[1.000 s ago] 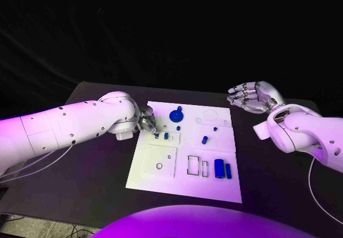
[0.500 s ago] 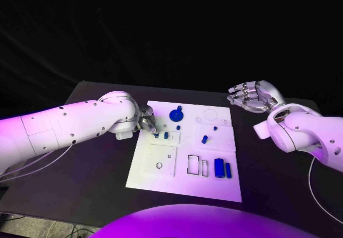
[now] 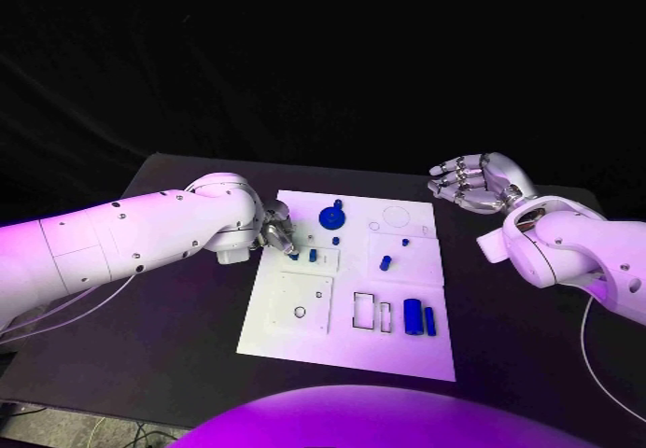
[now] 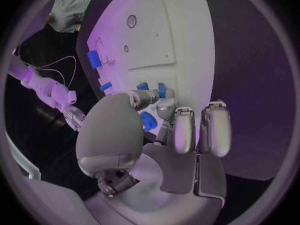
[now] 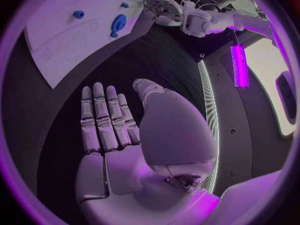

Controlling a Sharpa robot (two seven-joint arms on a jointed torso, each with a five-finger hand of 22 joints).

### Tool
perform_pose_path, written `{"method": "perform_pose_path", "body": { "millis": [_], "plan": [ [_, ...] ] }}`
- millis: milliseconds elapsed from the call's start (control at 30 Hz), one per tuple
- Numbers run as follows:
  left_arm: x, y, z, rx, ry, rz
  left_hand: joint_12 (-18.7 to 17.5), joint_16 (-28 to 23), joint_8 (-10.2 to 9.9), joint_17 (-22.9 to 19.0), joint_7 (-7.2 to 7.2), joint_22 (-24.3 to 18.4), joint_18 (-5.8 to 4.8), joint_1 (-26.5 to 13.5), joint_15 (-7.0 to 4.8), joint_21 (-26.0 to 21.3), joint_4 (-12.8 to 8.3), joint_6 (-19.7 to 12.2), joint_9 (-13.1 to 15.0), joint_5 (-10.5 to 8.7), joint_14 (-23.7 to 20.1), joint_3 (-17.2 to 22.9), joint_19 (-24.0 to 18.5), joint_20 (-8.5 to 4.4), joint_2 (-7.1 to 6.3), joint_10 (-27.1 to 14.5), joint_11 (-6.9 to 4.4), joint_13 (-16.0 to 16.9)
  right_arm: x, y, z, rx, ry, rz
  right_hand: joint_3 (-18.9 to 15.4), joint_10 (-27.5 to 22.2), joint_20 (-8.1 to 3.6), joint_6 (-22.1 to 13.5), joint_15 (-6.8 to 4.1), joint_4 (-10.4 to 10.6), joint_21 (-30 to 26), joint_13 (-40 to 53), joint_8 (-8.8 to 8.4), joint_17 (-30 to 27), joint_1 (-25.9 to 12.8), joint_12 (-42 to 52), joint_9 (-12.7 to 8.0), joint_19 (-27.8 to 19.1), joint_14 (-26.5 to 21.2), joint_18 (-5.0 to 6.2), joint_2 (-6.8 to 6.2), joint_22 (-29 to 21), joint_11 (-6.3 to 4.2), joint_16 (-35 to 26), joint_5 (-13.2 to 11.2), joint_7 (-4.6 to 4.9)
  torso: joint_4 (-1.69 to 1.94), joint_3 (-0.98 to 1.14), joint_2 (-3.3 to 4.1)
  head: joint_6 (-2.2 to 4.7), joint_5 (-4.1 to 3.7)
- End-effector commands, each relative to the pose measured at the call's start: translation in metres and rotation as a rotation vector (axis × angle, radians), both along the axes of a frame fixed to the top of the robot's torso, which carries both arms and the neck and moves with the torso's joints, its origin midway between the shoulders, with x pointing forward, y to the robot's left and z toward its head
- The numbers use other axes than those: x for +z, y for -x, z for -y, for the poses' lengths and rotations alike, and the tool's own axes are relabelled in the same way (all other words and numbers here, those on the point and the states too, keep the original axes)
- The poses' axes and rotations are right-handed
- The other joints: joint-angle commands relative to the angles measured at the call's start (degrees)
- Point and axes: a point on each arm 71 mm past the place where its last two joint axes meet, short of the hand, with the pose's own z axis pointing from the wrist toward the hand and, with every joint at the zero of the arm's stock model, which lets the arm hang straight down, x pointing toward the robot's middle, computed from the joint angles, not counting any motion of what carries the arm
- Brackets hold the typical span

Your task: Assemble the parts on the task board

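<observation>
Head view is showing the black counter (image 3: 161,308) carrying the white board (image 3: 350,345) in its middle, lying flat and running lengthwise away from the robot. The left arm (image 3: 121,243) is reaching in over the counter's left side, and the left hand (image 3: 277,233) is sitting at the board's left edge, toward its far end. In the left wrist view its fingers (image 4: 165,107) are curling down onto the board and closing around a small blue part (image 4: 162,90), with another blue piece (image 4: 147,121) just under the palm; whether the part is truly pinched or only touched, I cannot tell. The right arm (image 3: 572,252) is coming in from the right, and the right hand (image 3: 474,183) is hovering off the board's far right corner, palm sideways, holding nothing; the right wrist view is showing its fingers (image 5: 103,117) lying straight and side by side, thumb apart. On the board, a blue disc (image 3: 331,218) is standing near the far end, two blue blocks (image 3: 420,318) are lying side by side near the near right corner, and a small blue peg (image 3: 386,263) is standing between those.
</observation>
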Motion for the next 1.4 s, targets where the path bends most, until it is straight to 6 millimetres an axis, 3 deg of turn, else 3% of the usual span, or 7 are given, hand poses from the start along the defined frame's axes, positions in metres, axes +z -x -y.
{"method": "perform_pose_path", "body": {
  "millis": [33, 833, 933, 1100, 1133, 1400],
  "plan": [
    [-0.0023, 0.0020, 0.0018, -0.019, -0.014, -0.015, -0.22, 0.31, 5.39, 6.60, -2.16, 3.08, -0.55, -0.08, -0.36, 0.32, -4.94, 2.15, 8.97, 0.29, 3.89, 5.29, 0.39, 0.11, 0.39, 0.25, -0.10, -0.09, -0.0003, 0.0007, -0.0018, 0.019, 0.003, 0.001, 0.13, 0.05, -0.13, -0.24, -0.20, -0.13, -0.04, -0.10, 0.28, -0.05, -0.37, -0.31, -0.05, 0.39, 0.12, 0.78, 0.07, -0.05, -0.25, -0.07, 0.35, 3.25, -0.08, 0.01, 0.04, 0.02, 0.10],
    [-0.0036, 0.0021, 0.0038, -0.038, -0.022, -0.035, -0.41, 0.30, 5.67, 6.60, -2.21, 3.28, -0.60, -0.31, -0.41, 0.42, -5.66, 2.22, 9.05, 0.40, 3.90, 6.04, 0.49, 0.03, -0.07, 0.31, -0.15, -0.47, -0.0006, 0.0011, -0.0007, 0.017, 0.004, 0.001, 0.13, 0.05, -0.13, -0.24, -0.20, -0.13, -0.04, -0.10, 0.28, -0.05, -0.37, -0.31, -0.05, 0.39, 0.12, 0.78, 0.07, -0.05, -0.25, -0.07, 0.35, 3.25, -0.07, 0.04, 0.09, -0.10, -0.06],
    [-0.0038, 0.0025, 0.0052, -0.043, -0.024, -0.041, -1.51, 0.31, 5.97, 6.62, -2.36, 3.47, -0.65, -1.46, -0.40, 0.51, -5.42, 2.72, 9.07, 0.37, 3.92, 6.12, 0.58, 0.03, -0.33, 0.00, -0.20, -2.59, -0.0006, 0.0011, -0.0007, 0.017, 0.004, 0.001, 0.13, 0.05, -0.13, -0.24, -0.20, -0.13, -0.04, -0.10, 0.28, -0.05, -0.37, -0.31, -0.05, 0.39, 0.12, 0.78, 0.07, -0.05, -0.25, -0.07, 0.35, 3.25, -0.11, 0.04, 0.06, -0.17, -0.07],
    [-0.0043, 0.0028, 0.0056, -0.042, -0.027, -0.051, -1.90, 0.30, 6.14, 6.61, -2.58, 3.59, -0.67, -2.80, -0.47, 0.56, -4.96, 3.11, 9.06, 0.22, 3.93, 5.57, 0.62, -0.01, -0.63, 0.21, -0.33, -3.40, -0.0006, 0.0013, -0.0004, 0.016, 0.004, 0.001, 0.13, 0.05, -0.13, -0.24, -0.20, -0.13, -0.04, -0.10, 0.28, -0.05, -0.37, -0.31, -0.05, 0.39, 0.12, 0.78, 0.07, -0.05, -0.25, -0.07, 0.35, 3.25, -0.09, 0.05, 0.06, -0.19, -0.11],
    [-0.0045, 0.0027, 0.0053, -0.041, -0.028, -0.053, -0.41, 0.32, 6.25, 6.64, -2.70, 3.62, -0.67, -3.30, -0.52, 0.57, -4.78, 3.38, 9.06, 0.21, 3.94, 5.26, 0.63, -0.04, -0.72, 1.31, -0.41, -0.70, -0.0006, 0.0013, -0.0003, 0.016, 0.004, 0.001, 0.13, 0.05, -0.13, -0.24, -0.20, -0.13, -0.04, -0.10, 0.28, -0.05, -0.37, -0.31, -0.05, 0.39, 0.12, 0.78, 0.07, -0.05, -0.25, -0.07, 0.35, 3.25, -0.10, 0.06, 0.03, -0.20, -0.11],
    [-0.0048, 0.0021, 0.0049, -0.031, -0.028, -0.054, -0.18, 0.31, 6.41, 6.63, -3.06, 3.94, -0.74, -5.08, -0.72, 0.73, -4.01, 4.04, 9.03, 0.16, 3.95, 4.03, 0.84, -0.22, -1.05, 1.56, -0.68, -0.38, -0.0005, 0.0016, -0.0001, 0.015, 0.004, 0.001, 0.13, 0.05, -0.13, -0.24, -0.20, -0.13, -0.04, -0.10, 0.28, -0.05, -0.37, -0.31, -0.05, 0.39, 0.12, 0.78, 0.07, -0.05, -0.25, -0.07, 0.35, 3.25, -0.02, 0.04, 0.07, -0.18, -0.17]
  ]
}}
